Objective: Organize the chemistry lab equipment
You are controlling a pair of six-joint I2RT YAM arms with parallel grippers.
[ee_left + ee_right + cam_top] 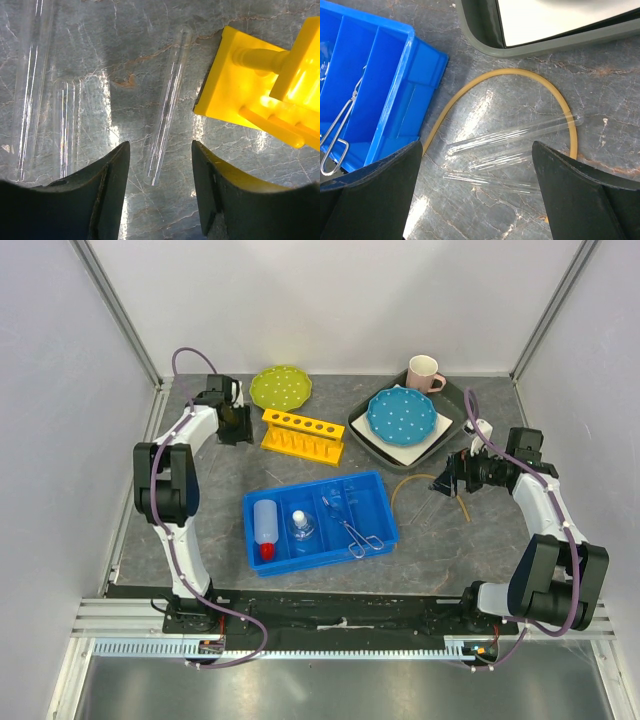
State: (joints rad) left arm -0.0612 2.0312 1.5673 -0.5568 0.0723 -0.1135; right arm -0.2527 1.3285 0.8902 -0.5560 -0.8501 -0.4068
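Note:
A blue bin (380,522) holds the white squeeze bottle with red nozzle (265,528), the clear flask (301,526) and the metal tongs (356,531); the tongs also show in the right wrist view (337,131). The tan tubing loop (485,81) lies on the table right of the bin (380,80), around three clear test tubes (510,134). My right gripper (476,165) is open just above them. My left gripper (160,160) is open over a clear test tube (167,107) beside the yellow rack (270,85); more tubes (30,85) lie to its left.
A green polka-dot plate (280,387) sits at the back. A grey tray (362,426) holds a white square plate, and a blue polka-dot plate (401,415). A pink mug (424,373) stands in the back of the tray. The yellow rack (303,435) stands mid-table.

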